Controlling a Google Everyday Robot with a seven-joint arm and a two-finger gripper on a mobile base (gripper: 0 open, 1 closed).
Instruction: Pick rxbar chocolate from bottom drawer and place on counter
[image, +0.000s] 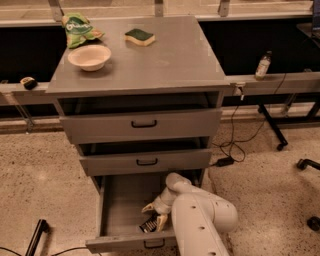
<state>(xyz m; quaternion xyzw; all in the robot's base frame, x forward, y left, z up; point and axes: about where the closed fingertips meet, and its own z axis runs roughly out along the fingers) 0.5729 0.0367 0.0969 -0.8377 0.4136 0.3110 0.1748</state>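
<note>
The rxbar (147, 227) is lying flat near the front wall of the bottom drawer (116, 207), which is standing pulled out so that it can be reached from above. The gripper (153, 218) is being held inside the bottom drawer, just over the rxbar, with fingers spread, probably for straddling it. The counter (172, 60), above the bottom drawer, is awaiting it.

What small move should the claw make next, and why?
Probably ease the claw the last bit onto the rxbar chocolate and take firm hold before any lift. The claw is low inside the open bottom drawer, right beside the bar, which lies near the front wall. It does not have a grip yet, and the counter holds no bar.
</note>
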